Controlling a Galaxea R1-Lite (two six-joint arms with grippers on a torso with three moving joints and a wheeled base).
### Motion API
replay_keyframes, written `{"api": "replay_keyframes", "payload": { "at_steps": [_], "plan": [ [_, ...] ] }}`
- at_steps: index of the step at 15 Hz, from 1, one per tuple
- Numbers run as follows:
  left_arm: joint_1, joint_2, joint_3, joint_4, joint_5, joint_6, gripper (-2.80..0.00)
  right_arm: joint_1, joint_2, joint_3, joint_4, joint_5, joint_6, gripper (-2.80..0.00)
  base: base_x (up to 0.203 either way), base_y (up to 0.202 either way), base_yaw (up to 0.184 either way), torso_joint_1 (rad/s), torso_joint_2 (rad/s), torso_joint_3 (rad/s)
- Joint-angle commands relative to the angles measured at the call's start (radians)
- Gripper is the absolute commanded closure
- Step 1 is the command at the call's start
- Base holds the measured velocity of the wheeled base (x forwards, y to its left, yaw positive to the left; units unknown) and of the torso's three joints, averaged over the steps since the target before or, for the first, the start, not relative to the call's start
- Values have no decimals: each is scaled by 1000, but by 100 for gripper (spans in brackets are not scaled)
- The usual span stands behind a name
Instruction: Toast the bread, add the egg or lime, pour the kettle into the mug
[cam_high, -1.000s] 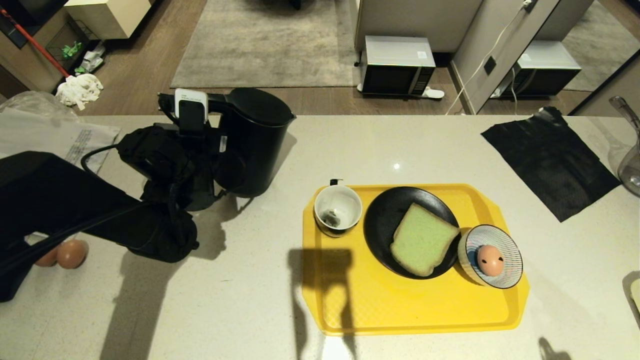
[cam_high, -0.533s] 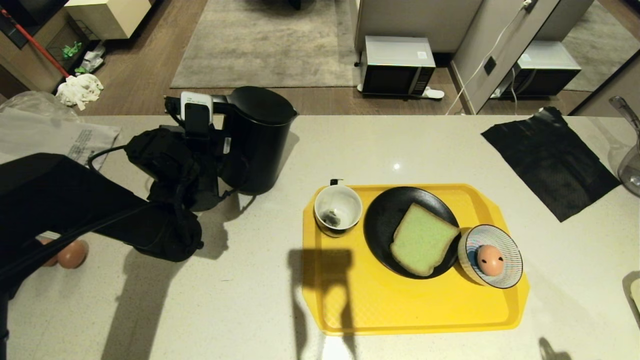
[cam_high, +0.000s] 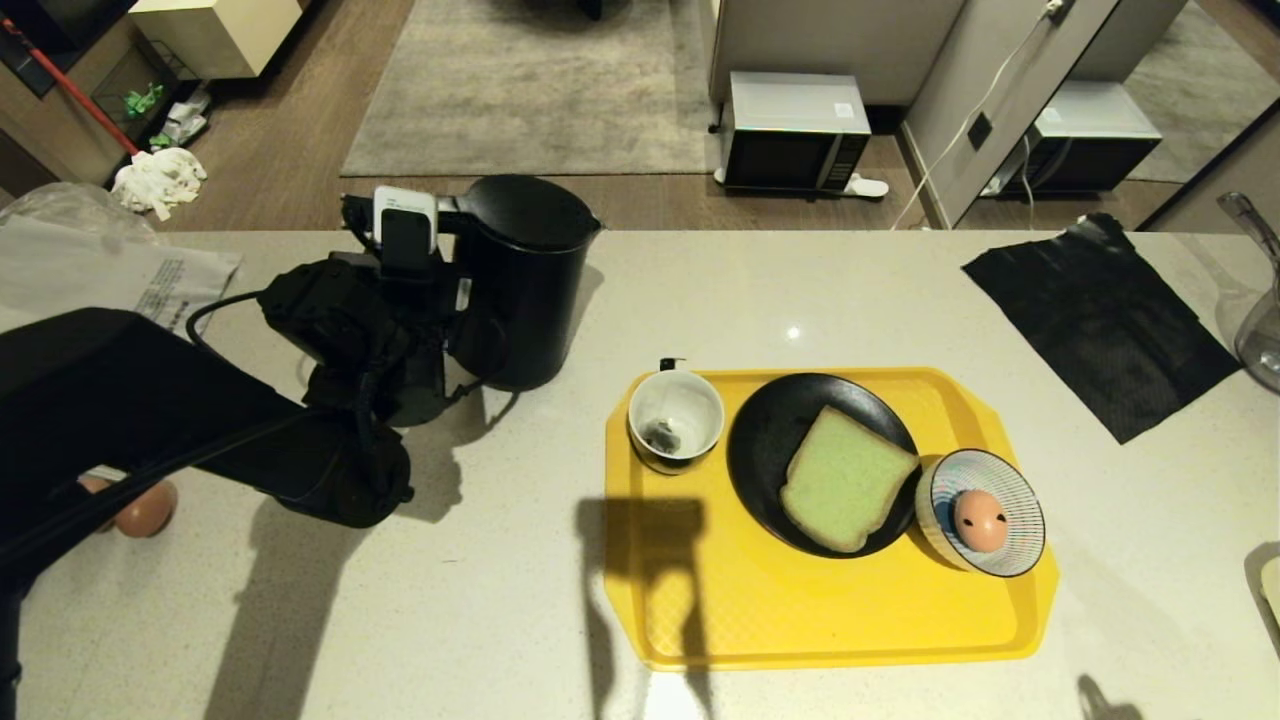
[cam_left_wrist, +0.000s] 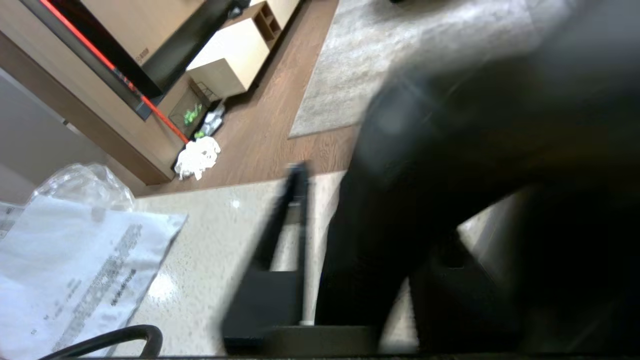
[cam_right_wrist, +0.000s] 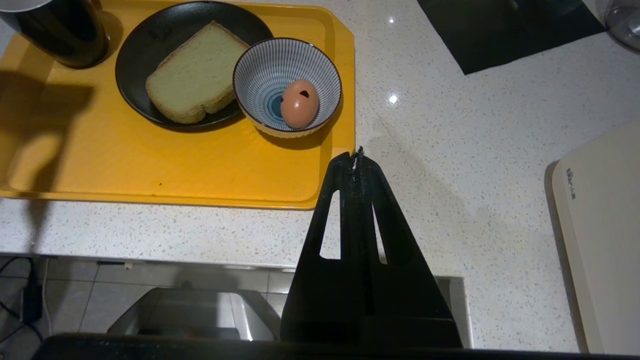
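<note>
The black kettle (cam_high: 525, 290) stands on the counter at the back left. My left gripper (cam_high: 452, 325) is at its left side, opening around the loop handle (cam_left_wrist: 370, 240), which lies between the fingers (cam_left_wrist: 295, 210). On the yellow tray (cam_high: 800, 620) are the mug (cam_high: 676, 418) with a tea bag inside, the greenish bread (cam_high: 845, 478) on a black plate (cam_high: 770, 450), and the spotted egg (cam_high: 980, 518) in a striped bowl (cam_high: 1030, 545). My right gripper (cam_right_wrist: 355, 156) hangs shut by the tray's near right corner. The lime is out of view.
Two plain brown eggs (cam_high: 140, 508) lie at the left under my arm. A printed plastic bag (cam_high: 100, 270) is at the back left, a black sheet (cam_high: 1100, 320) and a glass vessel (cam_high: 1262, 330) at the back right. A cream board (cam_right_wrist: 600, 225) lies right of the tray.
My left gripper and the kettle have shifted together a little to the right, toward the tray. The tray's things and the right arm have not moved.
</note>
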Motion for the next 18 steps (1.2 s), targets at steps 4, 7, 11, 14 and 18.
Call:
{"api": "replay_keyframes", "payload": {
  "at_steps": [4,7,11,14,18],
  "plan": [
    [-18,-20,38,-6,5,1,-280,0,0,27,-1,0,0,0,0,0,0,0,0,0],
    [-46,-70,165,-6,12,-1,-280,0,1,26,-1,0,0,0,0,0,0,0,0,0],
    [-62,-139,303,-6,15,-16,-280,0,1,27,-1,0,0,0,0,0,0,0,0,0],
    [-82,-205,351,-6,29,-12,-280,0,1,27,-1,0,0,0,0,0,0,0,0,0],
    [-162,-311,467,-6,167,-5,-280,0,1,28,-1,0,0,0,0,0,0,0,0,0]
  ]
}}
